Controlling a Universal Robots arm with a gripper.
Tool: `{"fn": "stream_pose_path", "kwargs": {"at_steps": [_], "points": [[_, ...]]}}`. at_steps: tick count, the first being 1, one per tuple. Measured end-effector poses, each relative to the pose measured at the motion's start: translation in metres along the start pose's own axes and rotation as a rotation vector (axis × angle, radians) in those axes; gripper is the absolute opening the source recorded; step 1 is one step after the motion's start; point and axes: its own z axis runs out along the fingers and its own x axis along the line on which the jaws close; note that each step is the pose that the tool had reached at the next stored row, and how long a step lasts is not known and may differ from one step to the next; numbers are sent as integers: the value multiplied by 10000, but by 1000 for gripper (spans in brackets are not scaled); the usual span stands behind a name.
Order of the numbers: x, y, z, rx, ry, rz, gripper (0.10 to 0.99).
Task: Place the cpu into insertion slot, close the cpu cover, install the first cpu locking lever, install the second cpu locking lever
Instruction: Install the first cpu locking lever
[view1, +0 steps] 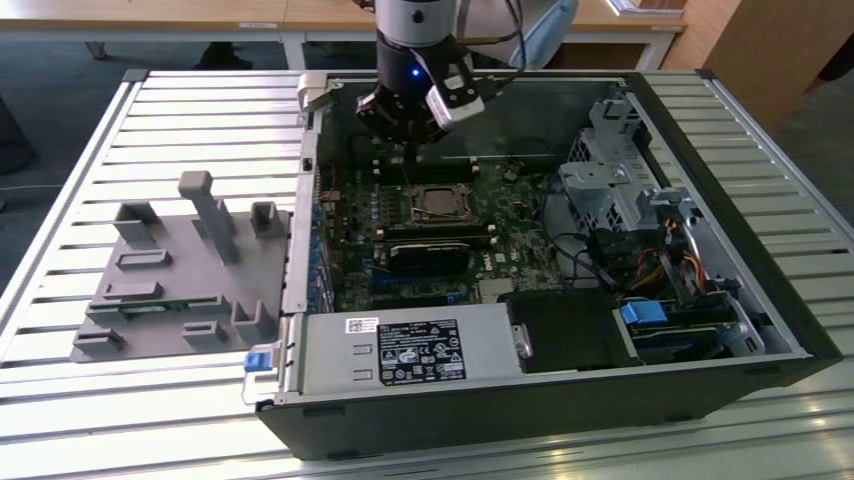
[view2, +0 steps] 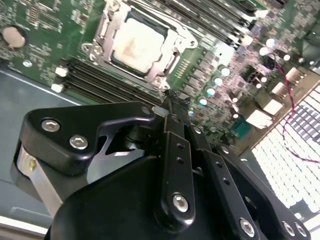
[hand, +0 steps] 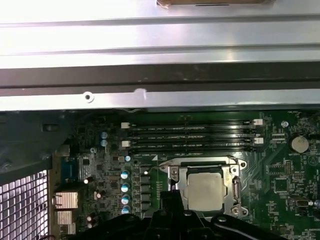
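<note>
The cpu (view1: 435, 203) lies flat in its socket on the green motherboard, its dull metal top showing in both wrist views (view2: 136, 44) (hand: 204, 190). The silvery cpu cover (view2: 170, 34) (hand: 235, 186) lies down around it as a frame. My gripper (view1: 404, 162) hangs over the board just behind the socket, beside the memory slots. Its black fingers (view2: 172, 107) are pressed together with nothing visible between them. The fingertips end close to one corner of the socket, at its edge (hand: 170, 196). I cannot make out how the locking levers sit.
The open computer case (view1: 721, 300) lies on a slatted metal table. Its rear wall (hand: 150, 75) is close behind my gripper. A drive cage (view1: 614, 190) with cables stands on the exterior view's right, a power supply (view1: 400, 350) in front, and a grey fixture (view1: 187, 270) outside the case.
</note>
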Motion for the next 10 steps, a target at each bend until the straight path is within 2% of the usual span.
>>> {"fn": "stream_pose_path", "kwargs": {"at_steps": [10], "points": [[206,-12,35,-1,-14,-22,106]]}}
